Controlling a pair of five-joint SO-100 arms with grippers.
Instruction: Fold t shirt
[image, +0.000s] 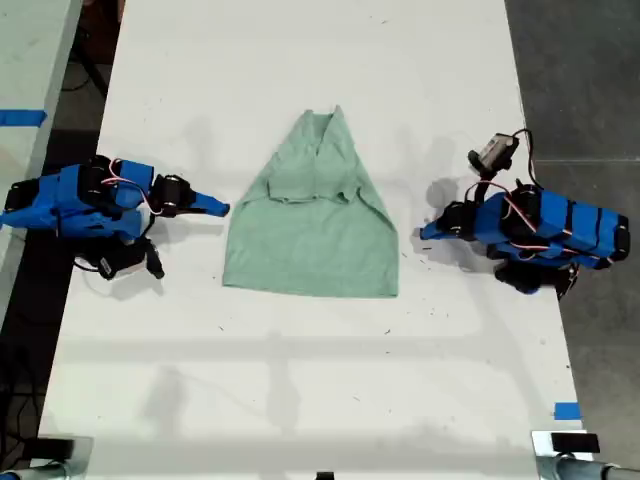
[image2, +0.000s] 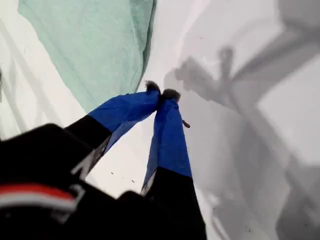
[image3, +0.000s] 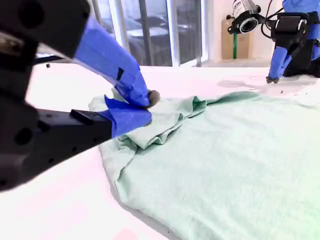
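The pale mint-green t shirt (image: 312, 235) lies flat mid-table, its sleeves folded inward so it narrows toward the collar at the far end. It also shows in the second wrist view as the t shirt (image3: 225, 160) and in the first wrist view as the t shirt (image2: 95, 45). My first gripper (image: 425, 233) rests on the table at the exterior view's right, just off the cloth's edge. Its tips (image2: 162, 94) meet, shut on nothing. My second gripper (image: 222, 208) lies at the exterior view's left beside the shirt's edge, shut (image3: 146, 107), with no cloth visibly between the fingers.
The white table (image: 300, 380) has dark floor past its edge on the exterior view's right. A small camera (image: 494, 152) stands up from the first arm. Blue tape (image: 567, 410) marks the near corner at the exterior view's right. Another table (image: 25, 80) stands at the left.
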